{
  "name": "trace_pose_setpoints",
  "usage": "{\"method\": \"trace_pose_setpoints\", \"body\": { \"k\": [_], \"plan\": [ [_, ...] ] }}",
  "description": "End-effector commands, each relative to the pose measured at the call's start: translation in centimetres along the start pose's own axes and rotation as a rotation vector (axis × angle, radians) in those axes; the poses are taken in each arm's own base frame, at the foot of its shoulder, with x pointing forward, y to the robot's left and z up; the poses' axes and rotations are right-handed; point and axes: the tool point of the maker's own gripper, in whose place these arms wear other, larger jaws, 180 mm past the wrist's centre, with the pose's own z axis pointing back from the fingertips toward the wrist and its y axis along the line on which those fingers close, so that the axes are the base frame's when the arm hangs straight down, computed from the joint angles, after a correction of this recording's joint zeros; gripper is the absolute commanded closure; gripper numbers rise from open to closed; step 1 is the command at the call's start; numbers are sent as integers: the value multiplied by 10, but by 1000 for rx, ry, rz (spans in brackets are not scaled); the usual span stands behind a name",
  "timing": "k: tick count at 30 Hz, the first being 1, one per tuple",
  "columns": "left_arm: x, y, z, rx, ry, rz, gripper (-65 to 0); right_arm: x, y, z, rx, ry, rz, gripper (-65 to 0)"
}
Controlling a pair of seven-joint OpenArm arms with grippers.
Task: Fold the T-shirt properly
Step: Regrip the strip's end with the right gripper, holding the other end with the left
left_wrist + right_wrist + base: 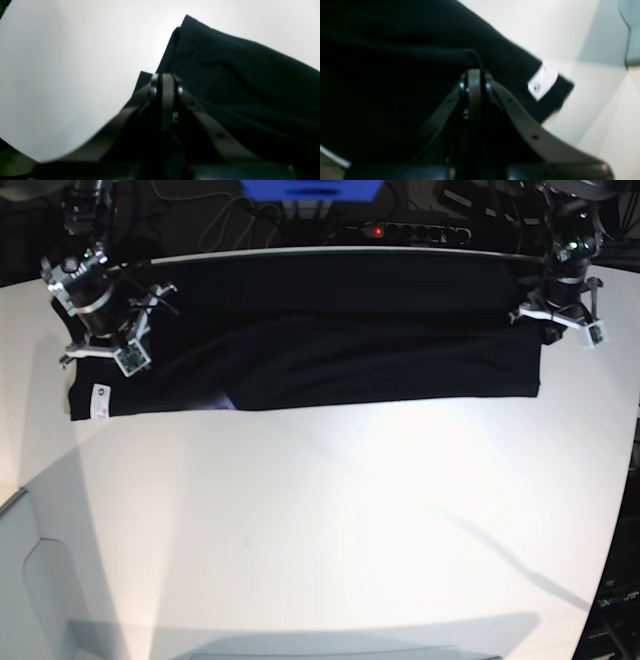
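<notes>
The black T-shirt (330, 345) lies as a long band across the far part of the white table (320, 530). Its white label (100, 400) is at the near left corner, and a bit of purple print (225, 404) shows at the near edge. My right gripper (93, 350) is at the shirt's left end. In the right wrist view it (475, 75) is shut on a ridge of the black cloth (395, 75), beside the label (542, 80). My left gripper (542, 317) is at the right end. In the left wrist view it (166, 78) is shut on the cloth's edge (237, 82).
A power strip (400, 230) with a red light, cables and a blue object (310, 188) lie behind the table's far edge. The table's right edge runs just past the left arm. A pale panel (40, 600) shows at the near left corner.
</notes>
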Motion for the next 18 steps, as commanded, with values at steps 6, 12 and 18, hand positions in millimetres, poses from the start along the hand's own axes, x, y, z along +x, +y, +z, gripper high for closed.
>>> {"method": "trace_pose_setpoints", "body": {
  "k": [6,12,18],
  "plan": [
    [10,3,3,5,-34,-14,0,24,-6,-11,6,-70,28,0],
    [8,4,4,6,-28,-15,0,-2,-10,-28,-1,26,46,0],
    [1,1,5,4,-18,2,0,-1,-15,-26,-17,23,51,-102]
  ]
}}
